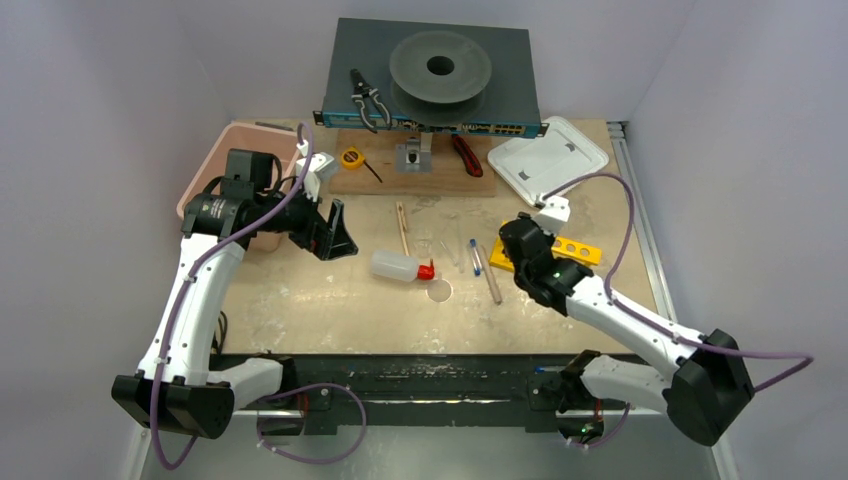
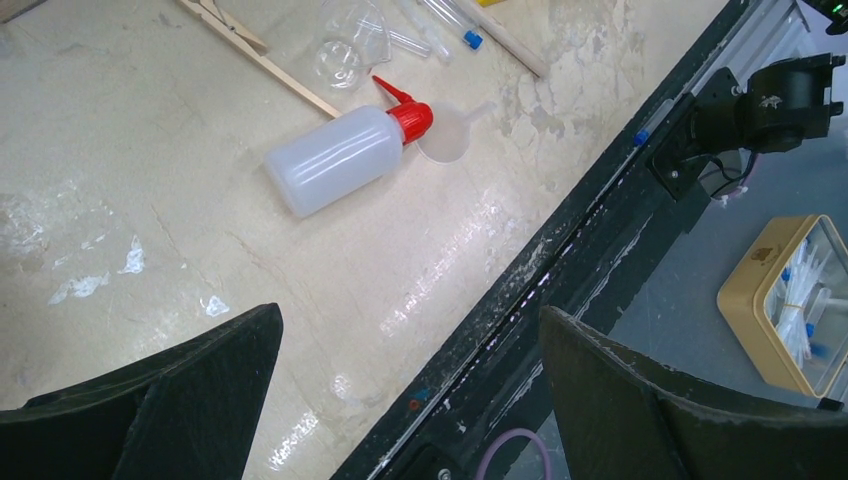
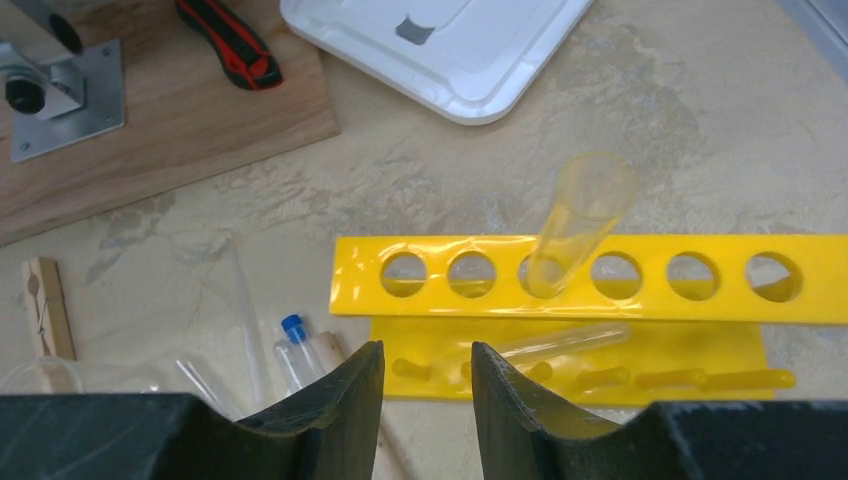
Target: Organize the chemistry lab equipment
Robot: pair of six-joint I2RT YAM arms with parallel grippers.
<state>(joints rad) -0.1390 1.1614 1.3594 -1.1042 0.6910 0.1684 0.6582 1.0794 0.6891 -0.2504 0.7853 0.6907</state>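
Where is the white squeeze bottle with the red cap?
Seen from above, the squeeze bottle lies on its side near the middle of the table, left of the yellow rack, red cap beside the small clear funnel.

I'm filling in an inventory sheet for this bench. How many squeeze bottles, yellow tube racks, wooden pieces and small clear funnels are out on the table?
Squeeze bottle: 1
Yellow tube rack: 1
Wooden pieces: 2
Small clear funnel: 1
Total: 5
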